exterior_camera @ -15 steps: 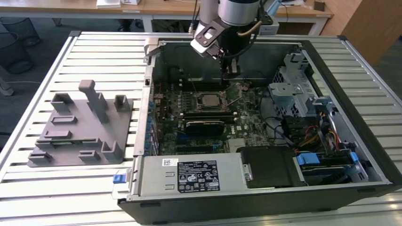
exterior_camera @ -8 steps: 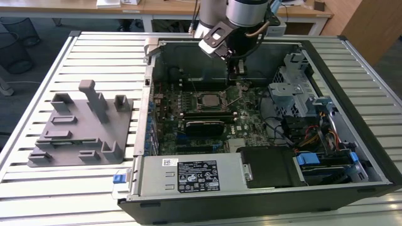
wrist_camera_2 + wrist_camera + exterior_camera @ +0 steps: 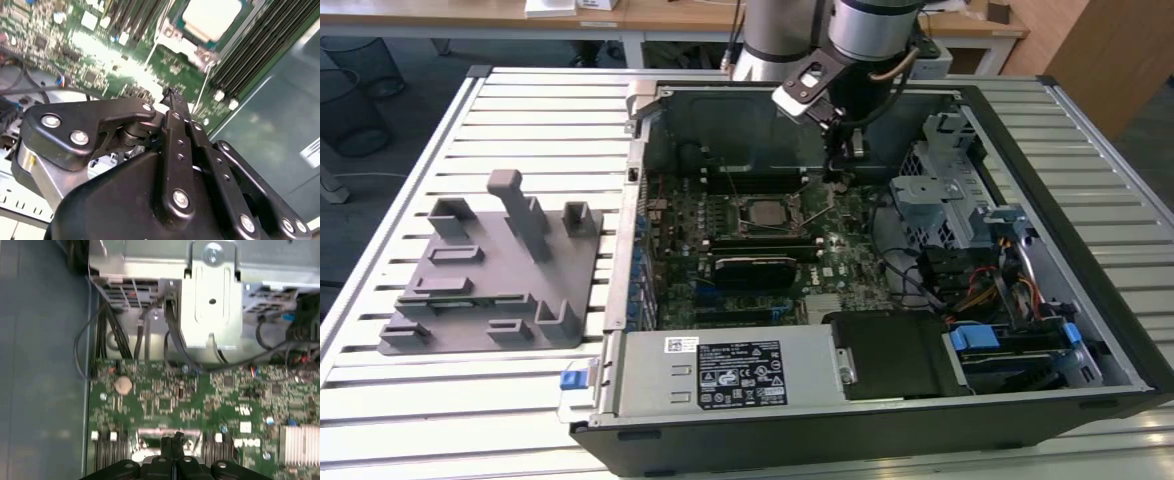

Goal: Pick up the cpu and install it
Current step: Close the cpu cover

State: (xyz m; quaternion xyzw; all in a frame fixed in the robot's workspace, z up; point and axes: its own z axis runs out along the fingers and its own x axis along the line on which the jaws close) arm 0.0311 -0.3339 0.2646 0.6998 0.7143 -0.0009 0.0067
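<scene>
The black metal pincer (image 3: 172, 96) is seen with its fingers pressed together, nothing being held between them. Its tips are poised above the green motherboard (image 3: 165, 400) inside the open black computer case (image 3: 881, 430), which is laid on the pale slatted desk (image 3: 520, 110). The small square cpu with the silvery-white metal top (image 3: 212, 17) is seated in the metal-framed socket on that board, near the pincer tips but apart from them.
</scene>
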